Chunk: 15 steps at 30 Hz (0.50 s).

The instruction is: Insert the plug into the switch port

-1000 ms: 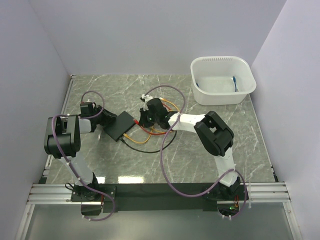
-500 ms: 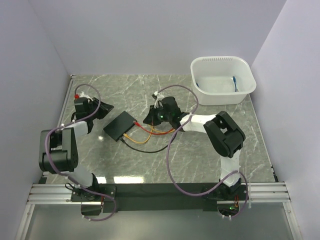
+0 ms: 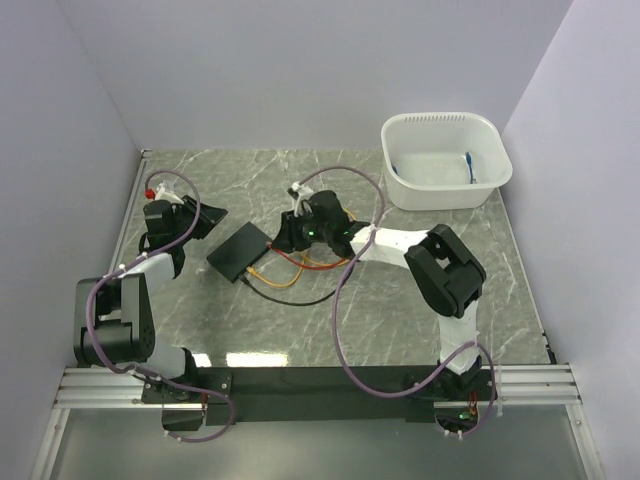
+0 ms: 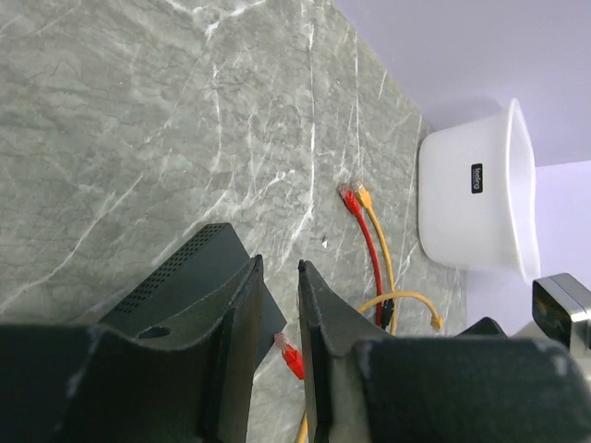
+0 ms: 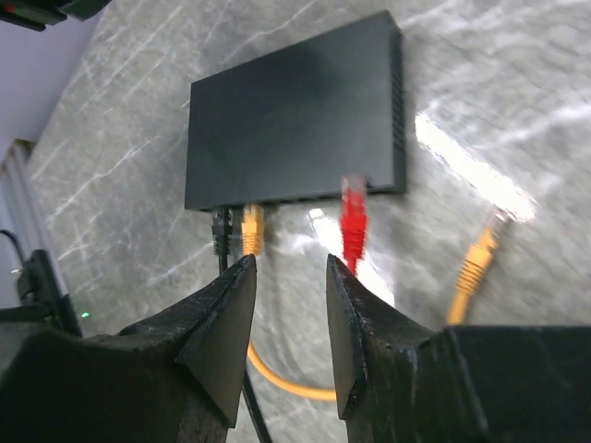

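— Since the task is about the red plug (image 5: 354, 221), where is it now?

— It stands at the near-right edge of the switch (image 5: 295, 111), with its nose at a switch port (image 5: 354, 189). It is right of a yellow plug (image 5: 252, 229) and a black plug (image 5: 222, 233) in the same row. I judge that it is not in yet, though the right wrist view is blurred there.

— And the right hand (image 5: 289, 269)?

— It hangs just beside the red plug, on the cable side, with its fingers moderately apart and nothing between them. I think it is placed so because the push must go along the cable into the port.

— Why is the left hand (image 4: 277, 277) on the other side?

— It is near the far-left side of the switch. Its fingers are narrow, with only a thin empty gap, and it holds nothing. It does not touch the box. My guess is that it waits there to stop the box from sliding when a plug is pressed.

— What lies around?

— A loose yellow plug (image 5: 476, 263) rests on the table (image 3: 400, 320), right of the red one. Red, yellow and black cables (image 3: 290, 270) curl between the switch and the right hand.

— Any container?

— One white tub (image 3: 440, 195), at the far right of the table, well apart from the switch. Inside it I see a blue cable (image 3: 468, 168) by the right wall. The rest of its floor is too pale to read.
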Each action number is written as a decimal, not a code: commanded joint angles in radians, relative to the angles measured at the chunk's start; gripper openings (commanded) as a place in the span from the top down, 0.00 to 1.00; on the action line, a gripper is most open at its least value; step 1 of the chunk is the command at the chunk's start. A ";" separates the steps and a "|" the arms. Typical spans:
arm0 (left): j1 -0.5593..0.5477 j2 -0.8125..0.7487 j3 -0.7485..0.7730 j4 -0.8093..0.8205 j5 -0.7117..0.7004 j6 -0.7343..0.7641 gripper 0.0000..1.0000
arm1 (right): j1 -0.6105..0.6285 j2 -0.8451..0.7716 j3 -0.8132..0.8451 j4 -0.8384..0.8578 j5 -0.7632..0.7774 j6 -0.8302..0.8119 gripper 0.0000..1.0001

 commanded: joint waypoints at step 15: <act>-0.005 -0.037 -0.003 0.021 0.004 0.039 0.72 | 0.075 0.012 0.090 -0.131 0.262 -0.134 0.52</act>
